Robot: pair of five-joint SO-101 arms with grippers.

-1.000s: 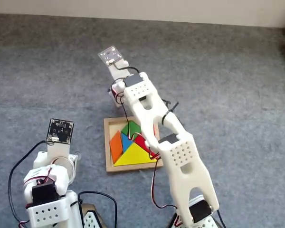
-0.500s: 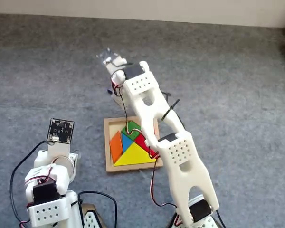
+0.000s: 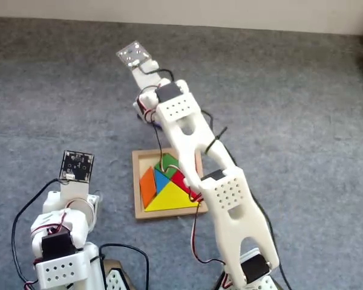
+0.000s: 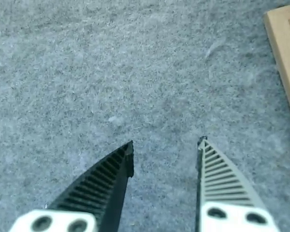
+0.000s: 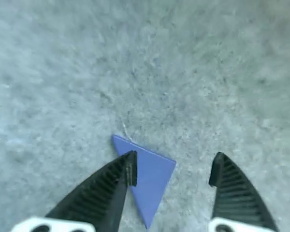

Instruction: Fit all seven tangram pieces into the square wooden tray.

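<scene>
The square wooden tray (image 3: 137, 181) lies on the grey carpet and holds several pieces: green (image 3: 168, 163), orange (image 3: 147, 185), blue (image 3: 161, 180), red (image 3: 181, 180) and a large yellow triangle (image 3: 168, 197). A loose blue triangle (image 5: 150, 179) lies flat on the carpet beyond the tray. My right gripper (image 5: 174, 169) hangs open just above it, with one black finger (image 5: 111, 188) over the triangle's edge and the other beside it. The right arm (image 3: 178, 118) stretches across the tray. My left gripper (image 4: 166, 143) is open over bare carpet, beside the tray's corner (image 4: 285, 48).
Grey carpet runs all around the tray. The left arm (image 3: 66, 223) stands at the near left, folded back. Red and black cables (image 3: 163, 151) trail from the right arm over the tray. A pale wall edge runs along the far side.
The right arm's wrist has swung farther from the tray and a little to the left. The left arm has kept still.
</scene>
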